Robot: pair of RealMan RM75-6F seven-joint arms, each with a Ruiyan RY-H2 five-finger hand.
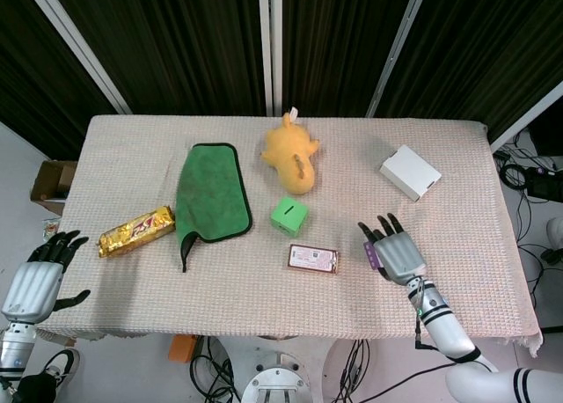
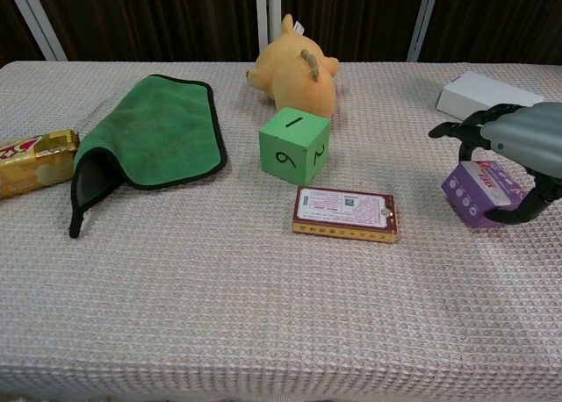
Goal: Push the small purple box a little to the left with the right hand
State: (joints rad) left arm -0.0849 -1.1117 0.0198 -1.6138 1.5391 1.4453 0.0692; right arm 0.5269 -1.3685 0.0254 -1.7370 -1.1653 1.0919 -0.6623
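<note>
Nearest you, your right hand (image 1: pixel 398 255) lies over the small purple box (image 2: pixel 479 190) at the right front of the table (image 1: pixel 264 306), fingers spread apart and pointing away from you. Seen from the chest camera, the same hand (image 2: pixel 518 152) covers the top right of the box, its thumb curling down along the near right side; whether the palm actually presses on the box cannot be told. From the head camera only a purple sliver of the box (image 1: pixel 371 256) shows at the hand's left edge. Your left hand (image 1: pixel 35 275) hangs off the table's front left corner, fingers apart and holding nothing.

Just left of the box lies a flat red card packet (image 1: pixel 312 259), close but apart from it. Farther left, near the table's left edge, sits a gold snack bar (image 1: pixel 135 230).

Behind the packet stands a green cube (image 1: pixel 288 216) with numerals on its faces. A green cloth (image 1: pixel 209 194) spreads to the cube's left, one near corner folded over.

Farthest back, a yellow plush toy (image 1: pixel 292 153) lies behind the cube, and a white box (image 1: pixel 410 172) rests well beyond your right hand.
</note>
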